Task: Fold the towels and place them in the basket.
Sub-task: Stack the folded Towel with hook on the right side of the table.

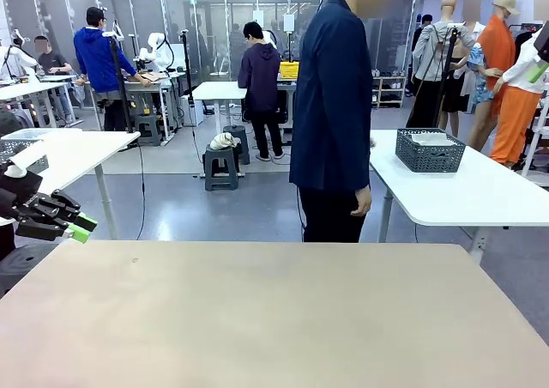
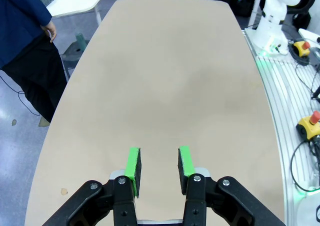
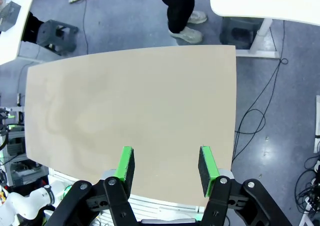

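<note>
The basket [image 1: 430, 150] sits on a white surface [image 1: 480, 195] at about two o'clock, behind the person [image 1: 333, 113] standing at the far edge of the tan surface [image 1: 274, 311]. The left claw [image 2: 158, 166] and right claw [image 3: 165, 170] both hang with jaws apart, holding nothing.

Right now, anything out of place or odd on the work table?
The basket sits on a neighbouring white table behind the person, not on the work table. Both the left gripper and the right gripper are open, holding nothing.
</note>
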